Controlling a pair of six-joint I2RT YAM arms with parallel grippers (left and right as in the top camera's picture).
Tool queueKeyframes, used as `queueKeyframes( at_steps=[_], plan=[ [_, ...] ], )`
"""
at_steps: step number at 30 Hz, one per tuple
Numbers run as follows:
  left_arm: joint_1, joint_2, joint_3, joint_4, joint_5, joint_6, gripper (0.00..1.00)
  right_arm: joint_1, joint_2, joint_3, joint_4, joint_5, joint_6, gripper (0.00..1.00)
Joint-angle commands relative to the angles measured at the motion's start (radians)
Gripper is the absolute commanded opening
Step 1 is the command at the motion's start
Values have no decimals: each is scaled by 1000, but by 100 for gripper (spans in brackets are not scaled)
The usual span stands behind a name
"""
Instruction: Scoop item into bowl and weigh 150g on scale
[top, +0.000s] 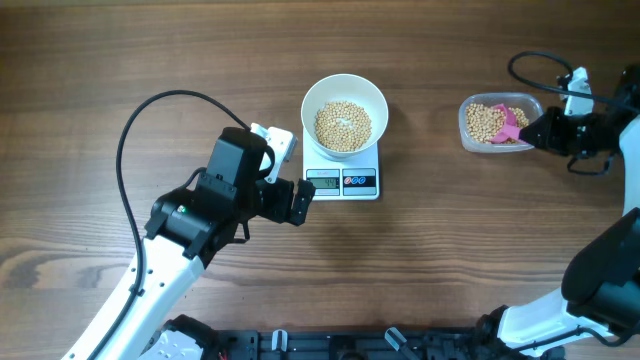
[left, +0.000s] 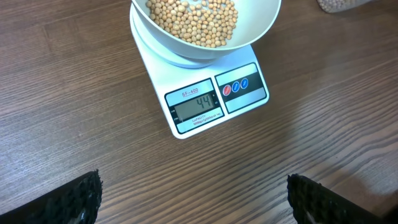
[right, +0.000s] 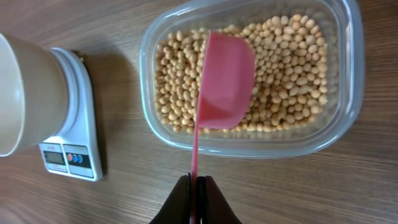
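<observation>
The white bowl (top: 344, 104) stands on the white scale (top: 342, 180) at the table's middle, holding tan beans (top: 343, 125). From the left wrist view the scale (left: 214, 99) reads 44 under the bowl (left: 205, 31). My left gripper (top: 300, 200) is open just left of the scale's front; its fingers (left: 74, 199) stand wide over bare wood. My right gripper (right: 196, 186) is shut on the handle of a pink scoop (right: 225, 81), whose blade sits over the beans (right: 280, 68) in the clear tub (right: 249, 143). The scoop (top: 510, 125) and right gripper (top: 540, 132) lie at the far right.
The clear plastic tub (top: 500, 122) of beans sits right of the scale with bare wood between them. A black cable (top: 150, 110) loops over the left arm. A dark rail (top: 330, 345) runs along the table's near edge.
</observation>
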Motion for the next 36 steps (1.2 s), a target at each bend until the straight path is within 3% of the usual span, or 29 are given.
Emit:
queueKeyframes(
  at_steps=[1, 9, 21, 36],
  plan=[
    [-3, 0, 4, 3, 12, 20, 100, -11, 30, -9, 1, -90, 32, 4],
    [-3, 0, 4, 3, 12, 20, 100, -72, 150, -9, -13, -286, 50, 4],
    [-4, 0, 4, 3, 12, 20, 100, -140, 151, -9, -47, -306, 56, 4],
    [-4, 0, 4, 3, 12, 20, 100, -249, 152, -9, -119, -489, -4, 4]
  ],
)
